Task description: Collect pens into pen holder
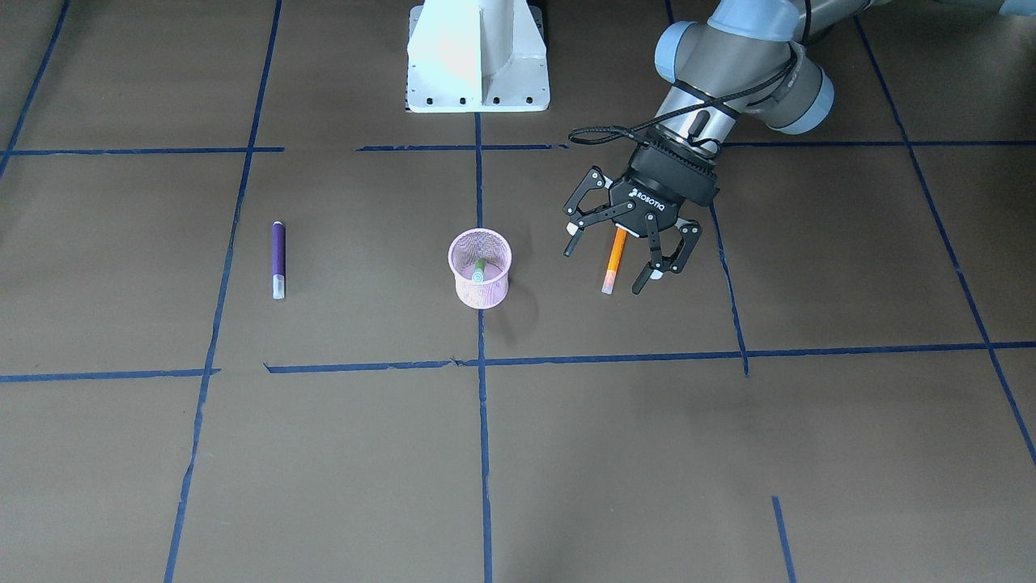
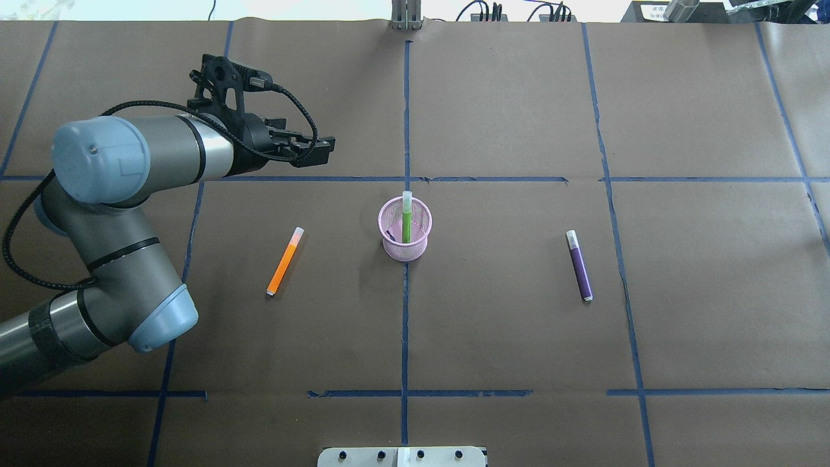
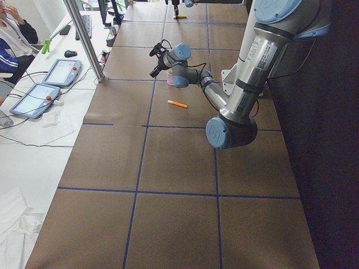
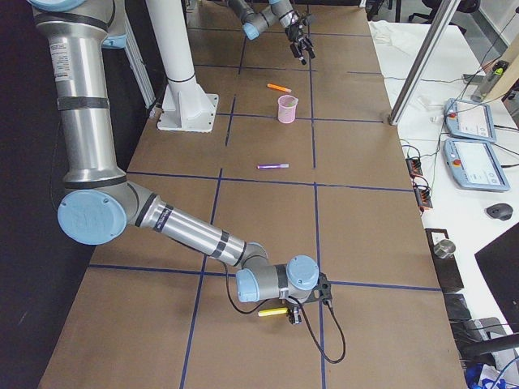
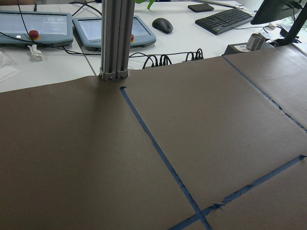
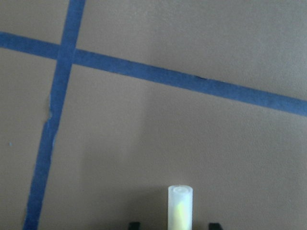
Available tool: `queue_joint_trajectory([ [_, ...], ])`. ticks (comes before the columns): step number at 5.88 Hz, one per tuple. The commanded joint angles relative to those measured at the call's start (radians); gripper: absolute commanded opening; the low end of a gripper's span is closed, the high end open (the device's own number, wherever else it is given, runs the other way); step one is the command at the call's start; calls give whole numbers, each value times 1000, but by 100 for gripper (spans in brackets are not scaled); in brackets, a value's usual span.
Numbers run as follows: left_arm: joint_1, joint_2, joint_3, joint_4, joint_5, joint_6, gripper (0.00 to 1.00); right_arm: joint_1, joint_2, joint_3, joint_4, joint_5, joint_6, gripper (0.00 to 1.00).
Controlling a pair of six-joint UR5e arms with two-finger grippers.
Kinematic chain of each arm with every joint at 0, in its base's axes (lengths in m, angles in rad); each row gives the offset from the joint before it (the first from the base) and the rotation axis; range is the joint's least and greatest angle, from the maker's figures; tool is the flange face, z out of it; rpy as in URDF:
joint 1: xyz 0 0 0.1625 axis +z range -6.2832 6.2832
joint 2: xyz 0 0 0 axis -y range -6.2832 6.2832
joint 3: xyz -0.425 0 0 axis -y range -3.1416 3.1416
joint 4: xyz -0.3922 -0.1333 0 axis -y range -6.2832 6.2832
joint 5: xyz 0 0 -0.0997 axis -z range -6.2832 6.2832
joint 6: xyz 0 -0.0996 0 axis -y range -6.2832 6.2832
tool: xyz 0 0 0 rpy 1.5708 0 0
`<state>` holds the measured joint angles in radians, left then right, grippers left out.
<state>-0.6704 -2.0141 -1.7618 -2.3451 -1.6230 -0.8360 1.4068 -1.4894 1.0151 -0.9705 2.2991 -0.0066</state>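
Observation:
The pink mesh pen holder (image 1: 486, 293) (image 2: 384, 228) stands at mid-table with a green pen (image 1: 479, 270) (image 2: 406, 220) upright inside it. An orange pen (image 1: 614, 263) (image 2: 284, 261) lies on the robot's left of the holder. A purple pen (image 1: 278, 259) (image 2: 580, 266) lies on its right. My left gripper (image 1: 622, 261) (image 2: 321, 150) is open and empty, raised above the table close to the orange pen. My right gripper (image 4: 293, 318) (image 6: 173, 224) is far off at the table's right end. It is closing around a yellow pen (image 6: 181, 206) (image 4: 272, 311) on the surface.
Blue tape lines (image 2: 405, 311) divide the brown paper table into squares. The robot's white base (image 1: 477, 57) stands at the robot's edge. A metal post (image 5: 115, 38) rises at the far edge, with tablets (image 5: 33, 28) and cables behind it.

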Motion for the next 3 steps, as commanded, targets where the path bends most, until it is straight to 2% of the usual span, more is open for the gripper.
queue_joint_trajectory([
  [1, 0, 0, -1, 0, 0, 0, 100, 1, -8, 2, 1, 5, -1, 26],
  [2, 0, 0, -1, 0, 0, 0, 100, 1, -11, 5, 3, 8, -1, 17],
  [3, 2, -2, -1, 0, 0, -2, 100, 4, -12, 11, 6, 16, -1, 0],
])
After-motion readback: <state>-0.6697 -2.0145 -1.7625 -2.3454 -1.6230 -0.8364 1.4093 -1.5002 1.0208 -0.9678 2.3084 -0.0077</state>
